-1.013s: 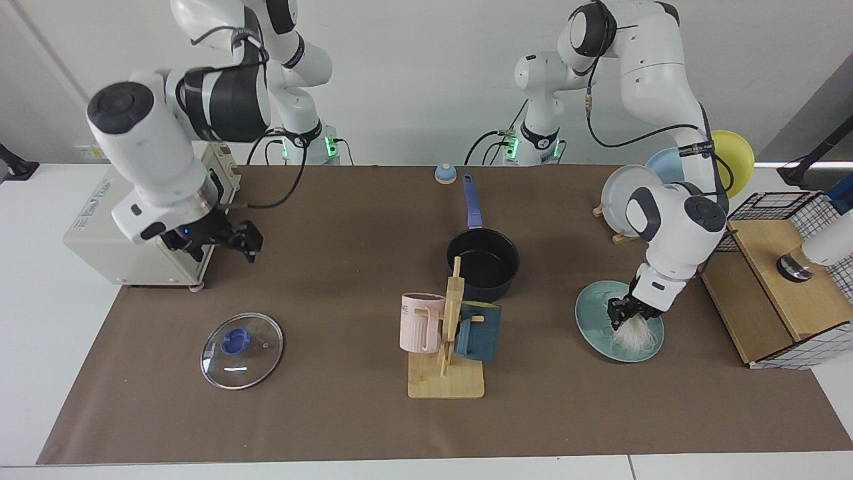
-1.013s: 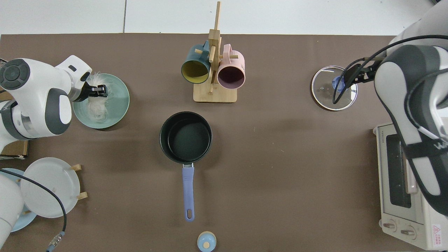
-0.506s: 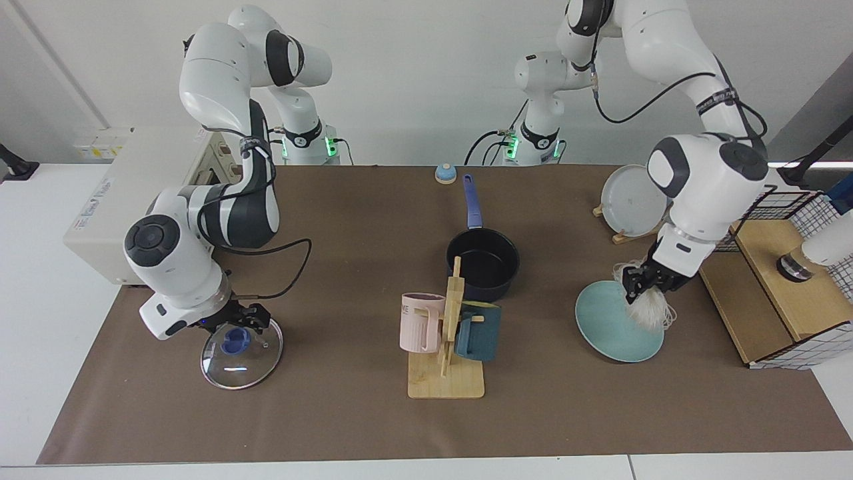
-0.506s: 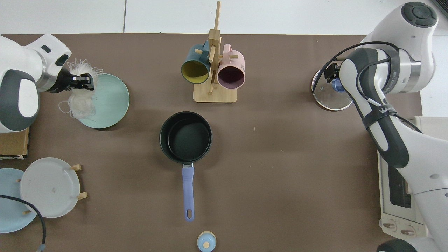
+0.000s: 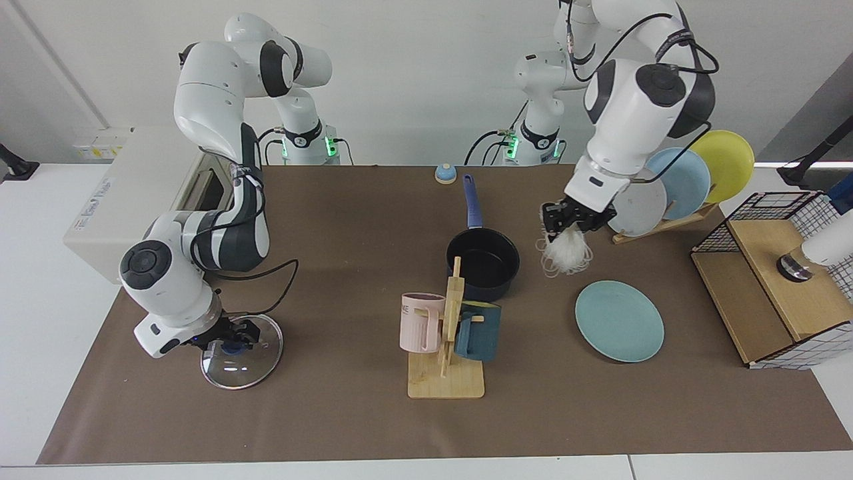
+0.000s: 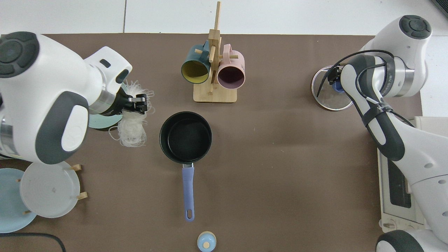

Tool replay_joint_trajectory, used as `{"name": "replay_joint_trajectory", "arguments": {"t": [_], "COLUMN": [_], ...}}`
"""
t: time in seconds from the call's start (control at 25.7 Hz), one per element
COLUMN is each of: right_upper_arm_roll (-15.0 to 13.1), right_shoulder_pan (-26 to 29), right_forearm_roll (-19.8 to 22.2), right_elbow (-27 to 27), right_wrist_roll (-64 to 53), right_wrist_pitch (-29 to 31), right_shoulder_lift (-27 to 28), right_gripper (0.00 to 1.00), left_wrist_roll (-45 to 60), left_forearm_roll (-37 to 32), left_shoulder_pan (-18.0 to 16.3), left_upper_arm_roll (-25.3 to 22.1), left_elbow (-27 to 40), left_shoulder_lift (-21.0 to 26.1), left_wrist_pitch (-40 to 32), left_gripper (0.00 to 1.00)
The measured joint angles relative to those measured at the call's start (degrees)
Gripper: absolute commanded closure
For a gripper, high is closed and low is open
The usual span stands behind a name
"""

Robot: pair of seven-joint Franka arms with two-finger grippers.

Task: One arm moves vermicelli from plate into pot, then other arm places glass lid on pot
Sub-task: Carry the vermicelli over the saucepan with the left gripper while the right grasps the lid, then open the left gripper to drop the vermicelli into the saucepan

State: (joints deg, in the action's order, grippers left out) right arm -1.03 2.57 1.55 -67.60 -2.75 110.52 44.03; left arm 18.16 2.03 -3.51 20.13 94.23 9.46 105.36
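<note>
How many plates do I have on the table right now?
4: the teal plate lies flat and bare on the mat; white plate, pale blue plate and yellow plate stand upright in the wooden rack. None seems hidden.

From above, most of the plate [image 6: 105, 122] sits hidden under the left arm's wrist, just a sliver of rim poking out. The glass lid [image 6: 327, 99] has its right side and most of its blue knob covered by the right arm. The right gripper [image 5: 230, 335] is down at that knob, but whether it's actually gripping is too small to tell in the facing view.
</note>
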Motion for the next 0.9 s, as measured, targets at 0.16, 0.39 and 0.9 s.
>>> {"name": "replay_joint_trajectory", "arguments": {"t": [0.16,0.39,0.9], "right_upper_arm_roll": [0.5,0.5,0.4], "right_shoulder_pan": [-0.3,-0.7,-0.4], "right_forearm_roll": [0.0,0.0,0.0], "right_elbow": [-0.2,-1.4,-3.2], "right_wrist_roll": [0.0,0.0,0.0], "right_wrist_pitch": [0.9,2.1,2.1], "right_shoulder_lift": [0.0,0.0,-1.0], "right_gripper": [0.01,0.09,0.13], "left_wrist_roll": [2.1,3.4,8.1], "left_forearm_roll": [1.7,3.3,3.6], "left_shoulder_pan": [0.3,1.1,5.5], "left_upper_arm_roll": [2.6,3.7,4.1], "left_elbow": [3.1,8.8,17.3], "left_shoulder_lift": [0.0,0.1,3.5], "left_wrist_pitch": [4.7,9.8,21.8], "left_gripper": [1.0,1.0,1.0]}}
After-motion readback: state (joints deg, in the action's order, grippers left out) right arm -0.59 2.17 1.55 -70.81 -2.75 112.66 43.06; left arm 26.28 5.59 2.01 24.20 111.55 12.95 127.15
